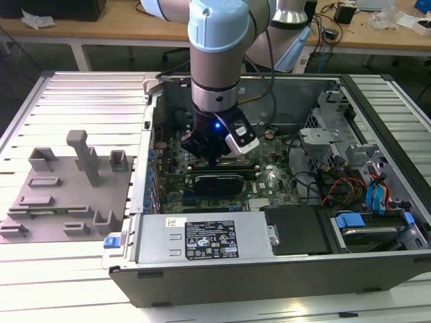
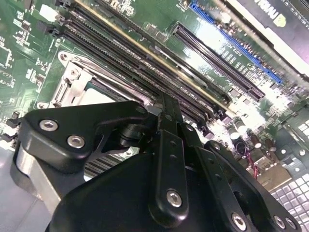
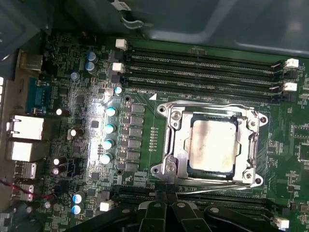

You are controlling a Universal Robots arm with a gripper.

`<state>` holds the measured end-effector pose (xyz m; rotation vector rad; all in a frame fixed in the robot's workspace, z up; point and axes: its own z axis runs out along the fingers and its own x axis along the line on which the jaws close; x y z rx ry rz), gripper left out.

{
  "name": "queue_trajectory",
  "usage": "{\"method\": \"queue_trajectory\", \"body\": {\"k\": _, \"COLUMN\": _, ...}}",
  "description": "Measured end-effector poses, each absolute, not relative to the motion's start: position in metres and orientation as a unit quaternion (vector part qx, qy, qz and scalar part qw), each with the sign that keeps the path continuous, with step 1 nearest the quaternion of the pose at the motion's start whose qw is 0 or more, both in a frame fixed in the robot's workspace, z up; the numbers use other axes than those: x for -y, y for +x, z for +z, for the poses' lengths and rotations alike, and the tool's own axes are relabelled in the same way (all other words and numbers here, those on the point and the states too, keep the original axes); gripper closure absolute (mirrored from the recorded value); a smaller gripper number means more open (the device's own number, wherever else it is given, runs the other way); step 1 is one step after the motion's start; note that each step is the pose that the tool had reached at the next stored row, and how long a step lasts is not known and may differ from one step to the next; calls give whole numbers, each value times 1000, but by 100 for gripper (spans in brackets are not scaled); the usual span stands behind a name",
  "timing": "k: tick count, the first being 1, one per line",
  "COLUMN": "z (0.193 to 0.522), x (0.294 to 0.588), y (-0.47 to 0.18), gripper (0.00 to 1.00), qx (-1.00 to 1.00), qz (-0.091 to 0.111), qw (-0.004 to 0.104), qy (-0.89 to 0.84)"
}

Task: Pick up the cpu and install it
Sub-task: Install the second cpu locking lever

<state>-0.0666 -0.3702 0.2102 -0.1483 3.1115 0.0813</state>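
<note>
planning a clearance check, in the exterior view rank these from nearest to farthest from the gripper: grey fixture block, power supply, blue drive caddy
1. power supply, just in front of the gripper, inside the case.
2. grey fixture block, outside the case, exterior view's left.
3. blue drive caddy, toward the exterior view's right.

Arm: one light-blue and silver arm (image 1: 215,60) enters from the top of the exterior view and hangs near vertical
Wrist: points straight down, a blue light lit on its lower black section
Gripper: black gripper (image 1: 214,160) hangs low beneath the wrist; its linkage bars and bolts are seen close up in the second wrist view (image 2: 166,145)
Fingers: closed
</note>
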Motion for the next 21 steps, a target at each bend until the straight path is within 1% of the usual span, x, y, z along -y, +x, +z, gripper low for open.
{"method": "queue_trajectory", "body": {"k": 4, "z": 210, "x": 372, "y": -68, "gripper": 89, "qx": -998, "qz": 41, "qw": 16, "qy": -47}}
{"method": "queue_trajectory", "body": {"k": 11, "z": 206, "x": 374, "y": -70, "gripper": 89, "qx": -998, "qz": 48, "qw": 20, "qy": -47}}
{"method": "queue_trajectory", "body": {"k": 17, "z": 204, "x": 375, "y": -74, "gripper": 89, "qx": -996, "qz": 70, "qw": 24, "qy": -47}}
{"method": "queue_trajectory", "body": {"k": 21, "z": 201, "x": 375, "y": -76, "gripper": 89, "qx": -996, "qz": 76, "qw": 27, "qy": -47}}
